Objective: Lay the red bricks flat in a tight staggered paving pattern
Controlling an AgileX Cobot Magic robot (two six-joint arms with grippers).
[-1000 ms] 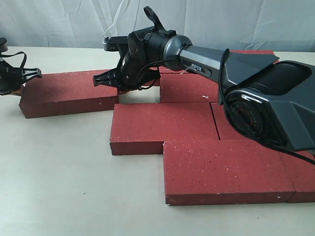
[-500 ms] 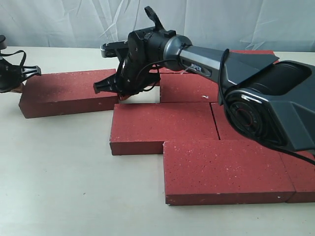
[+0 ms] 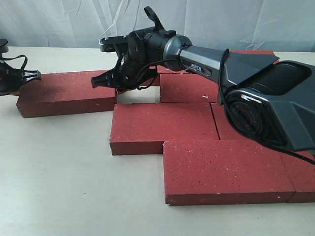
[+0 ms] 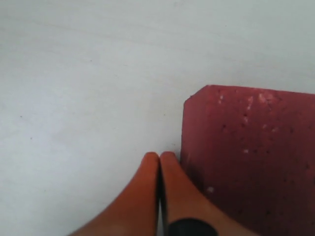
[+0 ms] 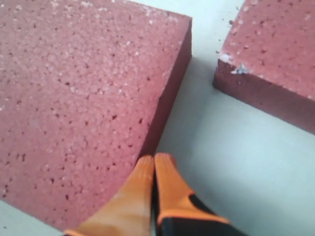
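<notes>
Exterior view: the loose brick [image 3: 66, 93] lies flat on the table [image 3: 59, 187], at 9 o'clock of the paved bricks [image 3: 197, 132], with a gap between them. The right gripper [image 3: 101, 80] sits at its 3 o'clock end and the left gripper [image 3: 34, 74] at its 9 o'clock end. We cannot read either jaw from here.

Wrist views: the right fingertips [image 5: 167, 182] are pressed together, empty, at the foot of the brick's side face. The left fingertips [image 4: 147, 187] are likewise closed on nothing, beside a brick corner and possibly touching it. Only the right wrist view shows the white chip [image 5: 238, 69] on the neighbouring brick [image 5: 275, 54].
</notes>
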